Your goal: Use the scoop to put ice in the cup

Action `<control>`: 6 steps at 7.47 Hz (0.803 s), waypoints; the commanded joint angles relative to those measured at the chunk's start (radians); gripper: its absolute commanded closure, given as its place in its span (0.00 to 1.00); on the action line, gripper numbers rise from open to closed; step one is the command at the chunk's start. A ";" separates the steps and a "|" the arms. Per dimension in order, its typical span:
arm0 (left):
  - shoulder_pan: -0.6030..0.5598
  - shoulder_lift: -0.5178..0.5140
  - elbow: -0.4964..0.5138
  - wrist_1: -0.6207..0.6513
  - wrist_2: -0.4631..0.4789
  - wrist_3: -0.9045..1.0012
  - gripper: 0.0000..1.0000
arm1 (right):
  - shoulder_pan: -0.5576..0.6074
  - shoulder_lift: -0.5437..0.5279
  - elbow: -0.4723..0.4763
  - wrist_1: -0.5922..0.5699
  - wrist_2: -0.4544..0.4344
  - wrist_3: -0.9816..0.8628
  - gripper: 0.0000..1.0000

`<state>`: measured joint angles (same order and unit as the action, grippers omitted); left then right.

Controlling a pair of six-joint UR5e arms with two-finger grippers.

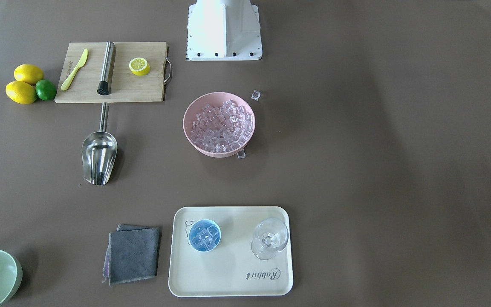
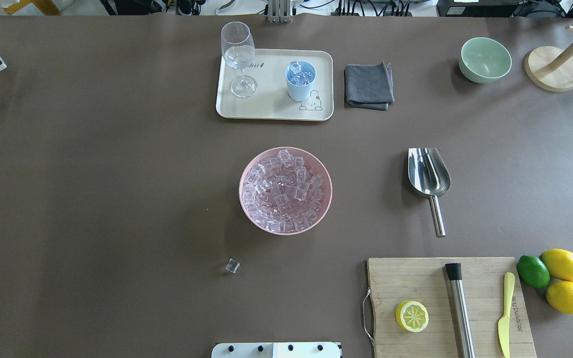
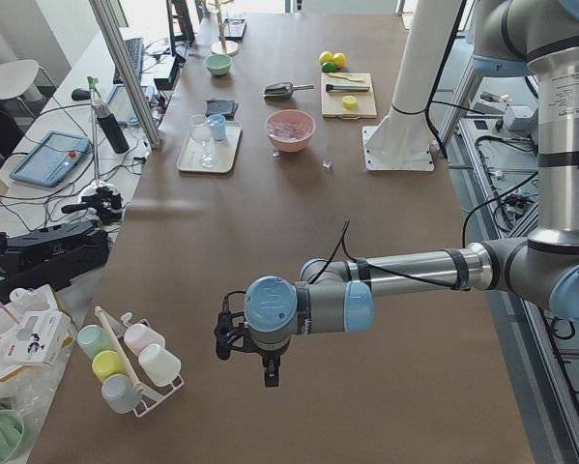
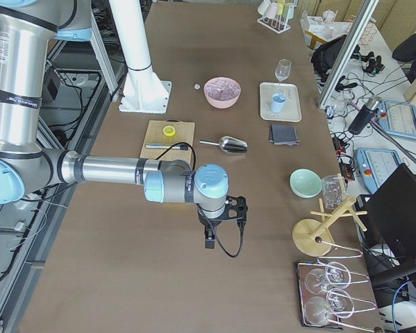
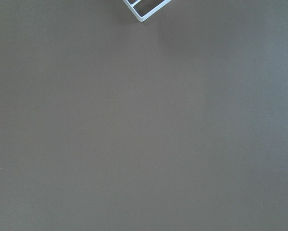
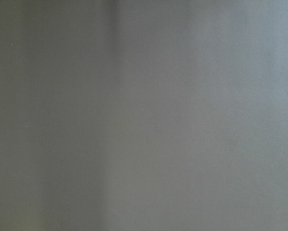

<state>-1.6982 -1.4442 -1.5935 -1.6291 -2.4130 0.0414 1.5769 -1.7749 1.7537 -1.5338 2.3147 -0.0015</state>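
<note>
Clear glassy ice cubes [image 2: 285,191] heaped in pink round bowl [image 2: 241,191]; a few in small light-blue cup [image 2: 300,85] on cream tray [image 2: 271,110].
Shiny steel scoop [image 2: 429,171] lies alone on brown worktop [image 2: 117,174], on the bowl's right. Left hand [image 3: 269,373] and right hand [image 4: 210,238] hover at opposite worktop ends, well apart from everything; open or closed, can't tell.

A long table [image 2: 92,199] is covered in matt brown and lit evenly. In the left side view, a pale desk [image 3: 38,205] strewn with cables [image 3: 18,188] is seen at nine o'clock, a white chair [image 3: 9,75] at ten, an aluminium post [image 3: 127,68] at eleven.
</note>
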 commanded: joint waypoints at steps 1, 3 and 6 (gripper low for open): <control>0.005 0.001 -0.005 0.000 -0.002 0.000 0.02 | 0.000 0.000 -0.002 0.000 0.002 0.000 0.01; 0.002 0.002 -0.003 -0.002 -0.001 0.000 0.02 | 0.000 0.000 -0.002 0.000 0.000 -0.002 0.01; 0.003 0.010 -0.008 -0.002 -0.003 0.000 0.02 | 0.000 -0.003 -0.002 0.000 0.000 -0.002 0.01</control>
<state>-1.6964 -1.4408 -1.5972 -1.6299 -2.4146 0.0414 1.5769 -1.7749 1.7518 -1.5340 2.3148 -0.0030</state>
